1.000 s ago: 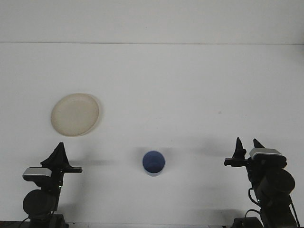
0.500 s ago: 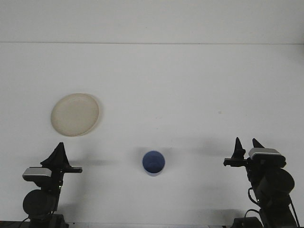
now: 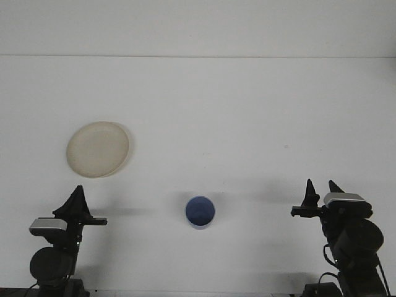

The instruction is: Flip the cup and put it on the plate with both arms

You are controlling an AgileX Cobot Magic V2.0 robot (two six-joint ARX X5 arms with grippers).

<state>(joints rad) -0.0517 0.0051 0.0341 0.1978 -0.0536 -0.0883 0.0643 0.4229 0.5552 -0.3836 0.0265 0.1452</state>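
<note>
A small blue cup (image 3: 200, 212) stands on the white table near the front, between the two arms, its round blue face turned up and a pale wall below it. I cannot tell whether that face is its mouth or its base. A cream plate (image 3: 98, 149) lies flat at the left, well behind my left gripper (image 3: 78, 189), whose fingers meet in one point, shut and holding nothing. My right gripper (image 3: 320, 185) hovers at the front right with its two tips apart, open, far to the right of the cup.
The white table (image 3: 247, 124) runs back to a pale wall along a straight far edge. Both arm bases sit at the front corners.
My right gripper has not moved. The cup, the plate and the left arm stay where they were.
</note>
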